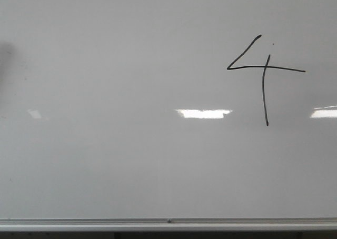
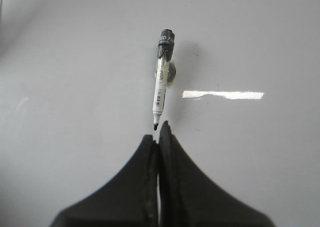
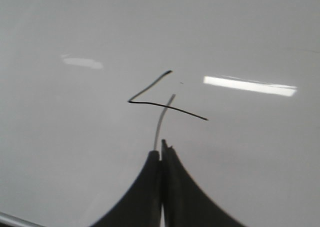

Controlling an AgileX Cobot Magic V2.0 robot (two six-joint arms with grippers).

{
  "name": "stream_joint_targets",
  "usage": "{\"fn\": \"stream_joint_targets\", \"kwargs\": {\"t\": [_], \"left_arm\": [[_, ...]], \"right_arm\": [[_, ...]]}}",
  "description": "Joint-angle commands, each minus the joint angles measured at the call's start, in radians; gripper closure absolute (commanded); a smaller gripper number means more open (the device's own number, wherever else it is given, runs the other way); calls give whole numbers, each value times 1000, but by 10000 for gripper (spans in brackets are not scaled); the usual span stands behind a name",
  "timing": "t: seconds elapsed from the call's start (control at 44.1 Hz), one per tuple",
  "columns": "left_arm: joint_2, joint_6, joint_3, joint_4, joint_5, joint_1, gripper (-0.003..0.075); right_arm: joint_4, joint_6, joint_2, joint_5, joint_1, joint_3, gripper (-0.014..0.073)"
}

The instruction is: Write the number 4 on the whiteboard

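The number 4 [image 1: 263,73] is drawn in thin black strokes near the upper right corner of the whiteboard [image 1: 116,160]: a slanted line, a long horizontal bar and a vertical stem, open at the top. A silver rail [image 1: 168,223] runs along the board's lower edge. From how things lie, the writing is judged finished.

The marker [image 2: 161,77] is seen uncapped, tip toward the left gripper [image 2: 158,137], apparently lying against or stuck to the pale surface by a small round holder; which of these cannot be told. It is judged light, stiff and smooth-barrelled, so it could roll or slip between hard pads; a grasp across the middle of the barrel, clear of the wet tip, is judged safest. The board is glossy and rigid, and fresh ink on it is judged easy to smear if brushed.

The left gripper is seen clenched on nothing, its fingers pressed together just short of the marker tip. The right gripper [image 3: 162,149] is likewise clenched, with nothing clearly held.

The front view shows the whole figure and the rail but neither gripper nor the marker. Only the left wrist view shows the marker. The right wrist view shows the figure close, with its stem looking faint and grey.
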Motion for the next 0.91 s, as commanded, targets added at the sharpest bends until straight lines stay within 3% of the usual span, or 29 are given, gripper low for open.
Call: {"fn": "stream_joint_targets", "kwargs": {"t": [0.0, 0.136, 0.227, 0.431, 0.884], "left_arm": [[-13, -10, 5, 0, -90, 1, 741], [-13, -10, 5, 0, -90, 1, 741], [-13, -10, 5, 0, -90, 1, 741], [-13, -10, 5, 0, -90, 1, 741], [-13, -10, 5, 0, -90, 1, 741]], "right_arm": [[-159, 167, -73, -87, -40, 44, 656], [-374, 432, -176, -89, -94, 136, 656], [-464, 525, -216, -97, -114, 188, 656], [-473, 532, -260, -104, -114, 278, 656], [-473, 520, -314, -93, -114, 276, 656]]}}
